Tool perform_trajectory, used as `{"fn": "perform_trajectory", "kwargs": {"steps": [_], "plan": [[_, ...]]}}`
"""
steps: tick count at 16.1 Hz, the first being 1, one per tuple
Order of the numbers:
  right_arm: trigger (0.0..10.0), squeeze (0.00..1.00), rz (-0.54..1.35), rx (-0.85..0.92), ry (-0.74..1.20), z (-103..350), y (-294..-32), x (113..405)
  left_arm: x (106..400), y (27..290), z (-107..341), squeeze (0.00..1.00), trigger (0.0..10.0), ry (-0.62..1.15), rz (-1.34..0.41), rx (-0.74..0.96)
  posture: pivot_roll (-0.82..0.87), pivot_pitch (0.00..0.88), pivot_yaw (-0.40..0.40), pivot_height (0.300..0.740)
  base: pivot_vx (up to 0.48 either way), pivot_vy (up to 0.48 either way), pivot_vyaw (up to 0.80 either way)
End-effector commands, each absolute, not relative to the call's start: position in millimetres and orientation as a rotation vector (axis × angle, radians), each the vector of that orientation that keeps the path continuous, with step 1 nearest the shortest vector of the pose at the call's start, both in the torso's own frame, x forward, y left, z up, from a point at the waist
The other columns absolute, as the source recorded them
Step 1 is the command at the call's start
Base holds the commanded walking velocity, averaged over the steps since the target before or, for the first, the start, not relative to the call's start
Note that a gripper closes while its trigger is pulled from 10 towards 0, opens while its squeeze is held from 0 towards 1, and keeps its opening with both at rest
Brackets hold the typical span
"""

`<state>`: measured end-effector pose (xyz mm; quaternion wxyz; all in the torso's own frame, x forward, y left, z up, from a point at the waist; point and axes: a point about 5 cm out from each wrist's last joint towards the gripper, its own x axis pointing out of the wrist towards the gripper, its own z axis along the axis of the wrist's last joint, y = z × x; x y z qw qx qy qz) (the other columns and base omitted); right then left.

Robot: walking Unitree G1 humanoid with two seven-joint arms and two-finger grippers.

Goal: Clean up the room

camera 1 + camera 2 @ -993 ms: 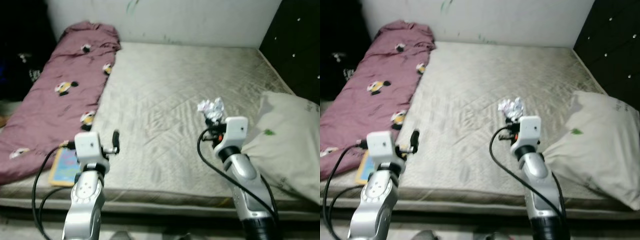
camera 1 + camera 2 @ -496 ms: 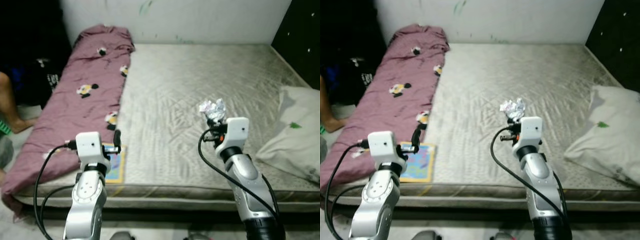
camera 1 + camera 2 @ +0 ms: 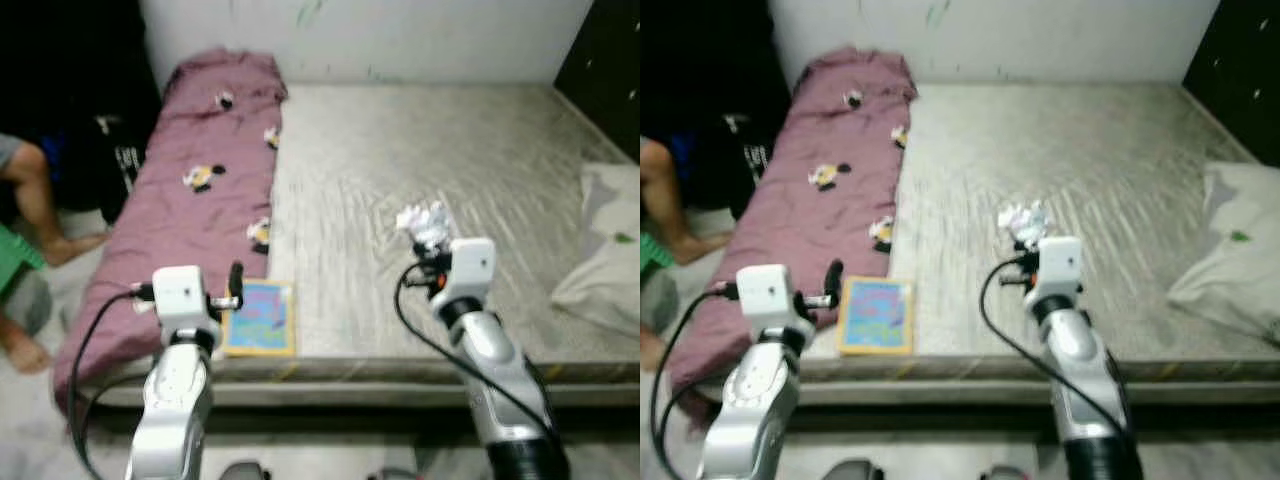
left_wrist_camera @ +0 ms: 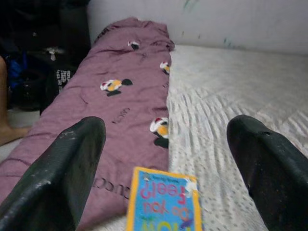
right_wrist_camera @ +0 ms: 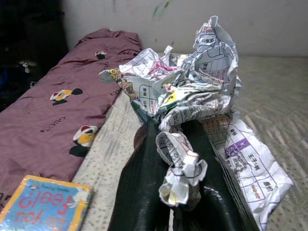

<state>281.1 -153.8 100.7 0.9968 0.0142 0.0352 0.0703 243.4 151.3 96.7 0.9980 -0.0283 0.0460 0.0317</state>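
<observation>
Cleanup looks partly under way. Right gripper (image 5: 166, 192) has its fingers clamped together on a crumpled paper wad (image 5: 185, 91), lifted clear above the mattress (image 3: 450, 150); the wad sits at the fingertips, bunched over and ahead of them. No bin visible, so disposal is likely left to do.

Left gripper (image 4: 166, 159) has its fingers spread wide, holding nothing. A children's book (image 3: 260, 318) lies flat at the mattress's near edge, just beside the maroon blanket (image 3: 190, 190), at about 6 o'clock between the spread fingers in the left wrist view, not touching them. Probably the next pickup.

Pillow (image 3: 605, 265) at 3 o'clock on the mattress. A person's leg (image 3: 35, 195) at 9 o'clock, beside the bed.
</observation>
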Motion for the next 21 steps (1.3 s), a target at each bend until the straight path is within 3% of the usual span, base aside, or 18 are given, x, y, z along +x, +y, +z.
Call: {"fn": "perform_trajectory", "kwargs": {"steps": [1,19,21], "plan": [[10.0,0.00,0.161,0.036,0.048,106.5,-145.3,283.6,241.9,158.5,96.4,0.00,10.0,0.097,0.078,-0.047,-0.02,0.000,0.000,0.740,0.000,0.480,0.00],[10.0,0.00,0.196,0.027,0.035,111.6,-140.1,286.2,238.8,159.1,97.8,0.00,10.0,0.084,0.086,-0.059,-0.03,0.005,-0.006,0.740,0.000,0.480,0.00],[10.0,0.00,0.217,0.006,0.017,114.9,-138.3,288.5,239.3,158.5,99.8,0.00,10.0,0.071,0.089,-0.033,-0.03,0.009,-0.003,0.740,0.000,0.000,0.00]]}}
